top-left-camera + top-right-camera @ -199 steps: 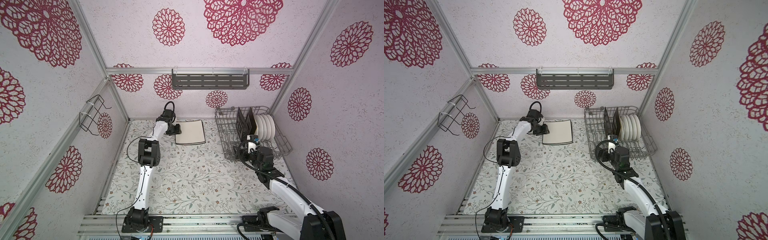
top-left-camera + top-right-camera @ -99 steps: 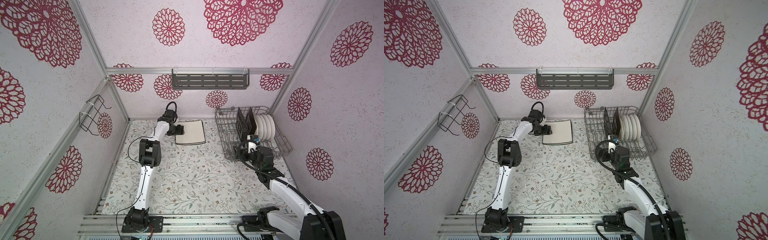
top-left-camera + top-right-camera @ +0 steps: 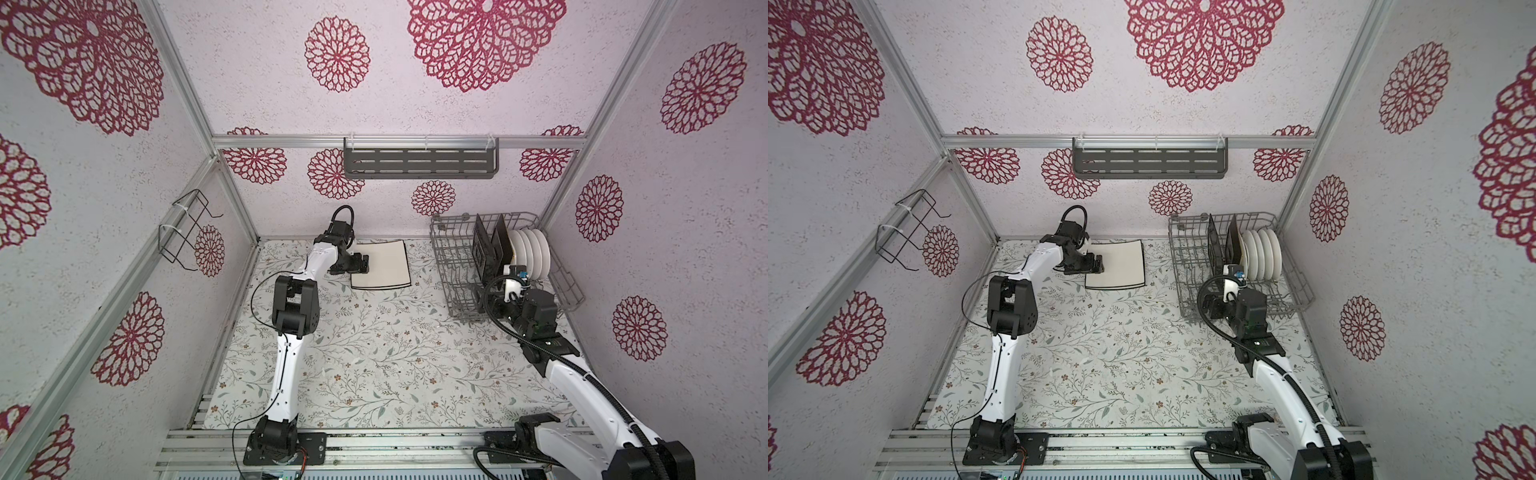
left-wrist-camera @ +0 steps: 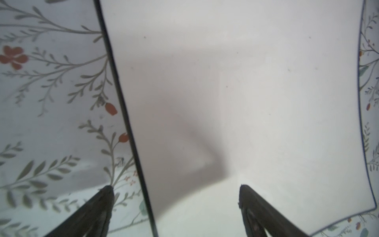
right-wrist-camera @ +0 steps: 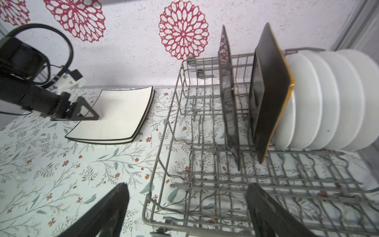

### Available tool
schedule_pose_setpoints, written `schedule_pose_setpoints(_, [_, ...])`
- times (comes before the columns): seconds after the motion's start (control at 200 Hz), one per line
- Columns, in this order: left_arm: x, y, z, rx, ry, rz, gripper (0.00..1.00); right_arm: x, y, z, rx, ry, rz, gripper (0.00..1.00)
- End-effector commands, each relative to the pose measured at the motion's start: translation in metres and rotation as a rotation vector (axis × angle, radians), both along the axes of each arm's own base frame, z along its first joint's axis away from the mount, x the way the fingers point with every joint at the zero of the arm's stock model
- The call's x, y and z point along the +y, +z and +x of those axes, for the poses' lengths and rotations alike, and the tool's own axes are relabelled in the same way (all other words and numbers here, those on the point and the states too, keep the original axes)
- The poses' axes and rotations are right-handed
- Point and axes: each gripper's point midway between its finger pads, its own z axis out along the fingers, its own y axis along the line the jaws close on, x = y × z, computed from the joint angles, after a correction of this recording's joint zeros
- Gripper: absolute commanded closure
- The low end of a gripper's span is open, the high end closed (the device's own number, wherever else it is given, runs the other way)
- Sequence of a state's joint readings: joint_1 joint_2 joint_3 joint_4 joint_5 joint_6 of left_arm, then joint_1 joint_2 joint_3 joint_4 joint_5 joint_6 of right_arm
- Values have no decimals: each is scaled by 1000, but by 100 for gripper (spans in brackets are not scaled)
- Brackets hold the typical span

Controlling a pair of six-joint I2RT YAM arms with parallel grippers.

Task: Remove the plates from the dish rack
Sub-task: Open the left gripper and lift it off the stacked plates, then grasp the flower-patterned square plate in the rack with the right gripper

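Finishing a placement, apparently: your left gripper point(image 3: 365, 264) hangs spread and empty over the stacked cream rectangular plates point(image 3: 386, 266), upper centre. Right gripper point(image 5: 186, 186), likewise spread and empty, faces the dish rack point(image 3: 455, 257), right of centre; next, take a black square plate point(image 5: 268, 92) by its top edge.

white arm links point(image 3: 286, 374), black joints point(image 3: 296, 309), black ribbed cable point(image 5: 70, 49)

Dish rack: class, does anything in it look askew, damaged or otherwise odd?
One black plate in the dish rack leans tilted against the white round plates, while the other black plate stands nearly upright. No damage shows.
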State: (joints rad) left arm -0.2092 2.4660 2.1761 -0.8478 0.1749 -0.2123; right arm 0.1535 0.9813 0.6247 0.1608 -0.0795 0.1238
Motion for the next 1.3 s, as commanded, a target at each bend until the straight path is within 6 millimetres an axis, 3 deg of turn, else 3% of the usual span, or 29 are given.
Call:
schedule_pose_setpoints(0.0, [-1,82,3,-178,-29,-4,3,-14,28,0,-85,-16,-55,8])
schedule_pose_setpoints(0.055, [-1,99,-3,-206,-30,-13,2,-15,29,-1,-150,29,-71,7])
schedule_pose_setpoints(0.175, [-1,130,-22,-269,-44,-13,3,-39,25,7,-216,50,18,8])
schedule_pose_setpoints(0.285, [-2,156,-42,-328,-49,-1,3,-43,15,16,-241,64,34,9])
schedule_pose_setpoints(0.3, [-1,175,-48,-362,-49,-8,3,-44,13,17,-244,63,33,9])
schedule_pose_setpoints(0.34, [-4,188,-57,-385,-53,-10,3,-43,8,21,-250,71,28,9])
schedule_pose_setpoints(0.6, [-13,233,-109,-501,-65,-1,3,-38,-10,36,-269,120,14,9])
schedule_pose_setpoints(0.72, [-30,246,-140,-580,-89,-83,3,-37,-12,41,-277,138,-17,9])
schedule_pose_setpoints(0.806, [-49,245,-168,-627,-190,-104,3,-38,-14,45,-291,138,-39,11])
schedule_pose_setpoints(0.916, [-59,242,-196,-658,-257,-87,3,-36,-16,49,-327,151,-62,14])
schedule_pose_setpoints(1.296, [-60,243,-238,-693,-329,-115,3,-23,-28,74,-403,210,-127,17])
